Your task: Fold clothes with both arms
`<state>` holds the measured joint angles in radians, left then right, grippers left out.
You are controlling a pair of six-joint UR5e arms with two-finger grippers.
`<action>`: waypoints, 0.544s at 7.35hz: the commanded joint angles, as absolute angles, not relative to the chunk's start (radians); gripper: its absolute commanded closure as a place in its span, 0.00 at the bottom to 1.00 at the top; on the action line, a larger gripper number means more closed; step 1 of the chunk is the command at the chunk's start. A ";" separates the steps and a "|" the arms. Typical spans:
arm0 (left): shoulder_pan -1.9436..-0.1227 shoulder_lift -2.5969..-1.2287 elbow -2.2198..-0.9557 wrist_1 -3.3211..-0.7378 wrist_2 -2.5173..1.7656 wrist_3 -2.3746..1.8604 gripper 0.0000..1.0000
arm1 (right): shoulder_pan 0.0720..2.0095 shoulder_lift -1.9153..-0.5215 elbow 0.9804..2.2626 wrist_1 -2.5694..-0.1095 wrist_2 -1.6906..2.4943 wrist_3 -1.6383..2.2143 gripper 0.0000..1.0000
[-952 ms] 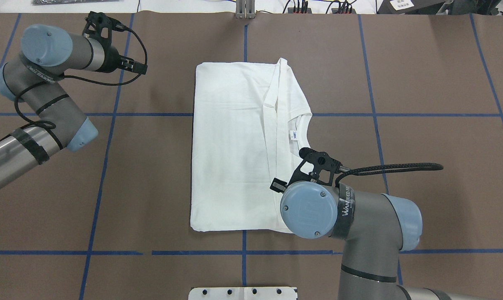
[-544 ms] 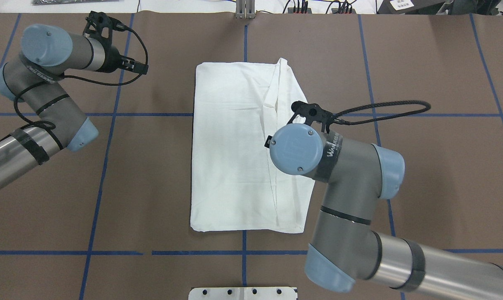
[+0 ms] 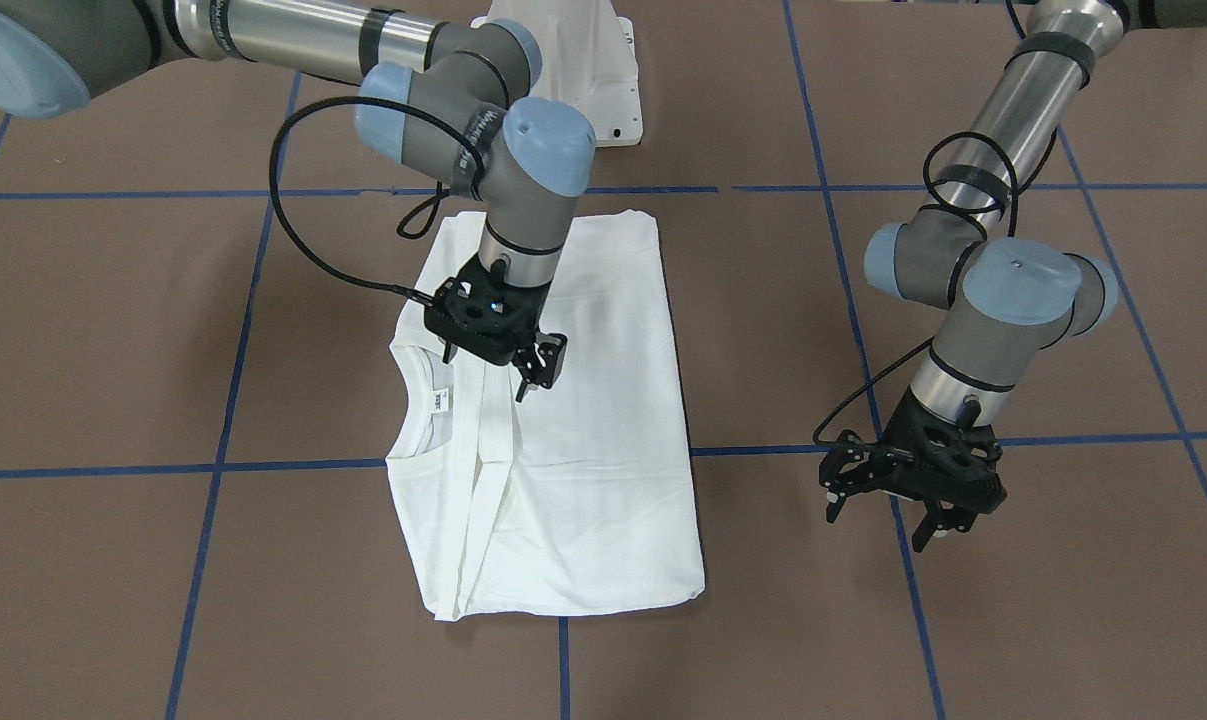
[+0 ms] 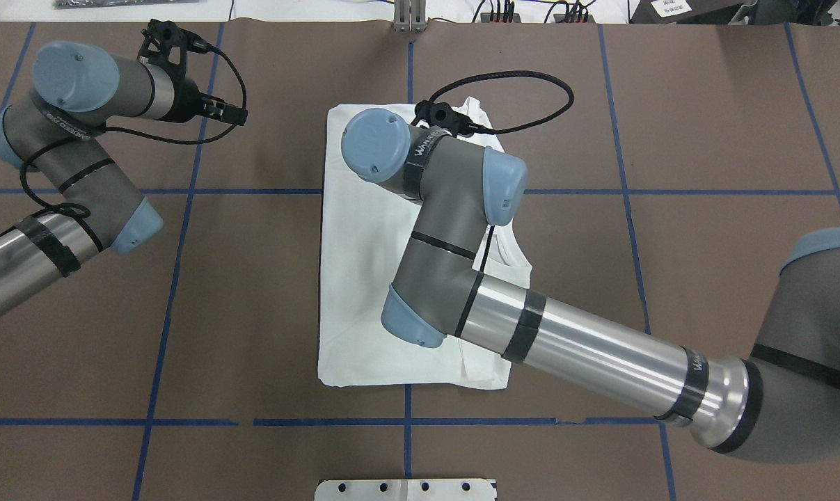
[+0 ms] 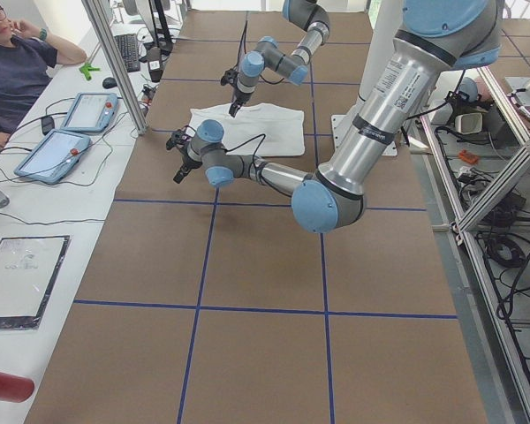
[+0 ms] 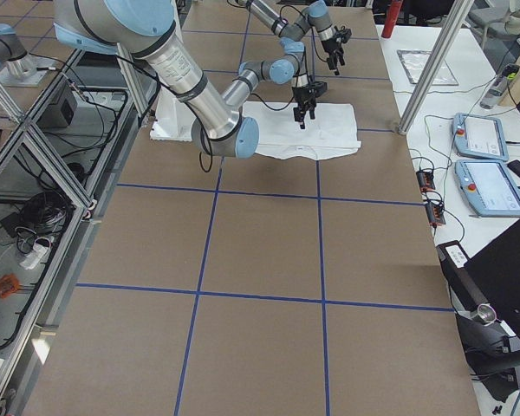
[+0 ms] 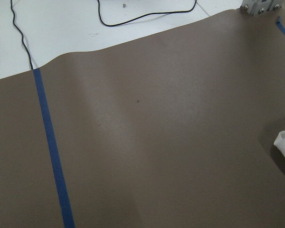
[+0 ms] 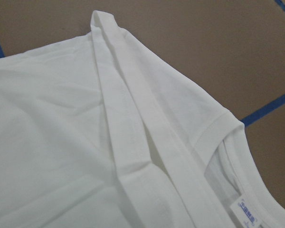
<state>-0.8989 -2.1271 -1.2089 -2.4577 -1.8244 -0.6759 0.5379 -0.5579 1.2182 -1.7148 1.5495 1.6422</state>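
Where the T-shirt (image 3: 603, 420) lies, the right end effector (image 3: 484, 376) points down.

The white T-shirt (image 4: 353, 278) lies folded in a long rectangle in the middle of the brown table (image 4: 705, 292). The right arm (image 4: 587, 351) reaches in from the near right across it, with its wrist over the shirt's far end. The left arm (image 4: 85, 160) is bent at the far left, well apart from the shirt.

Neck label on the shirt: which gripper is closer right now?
Right. The right gripper is over the shirt, just beside the neck label. The left gripper is off the shirt, over the table past its opposite edge.
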 commanded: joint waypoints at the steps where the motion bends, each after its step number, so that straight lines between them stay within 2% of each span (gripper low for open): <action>1: -0.899 -2.117 -1.210 -2.460 -1.824 -0.676 0.00 | 0.543 -0.499 1.068 -1.677 1.551 1.626 0.00; 4: -0.899 -2.115 -1.213 -2.461 -1.824 -0.676 0.00 | 0.541 -0.503 1.057 -1.761 1.560 1.490 0.00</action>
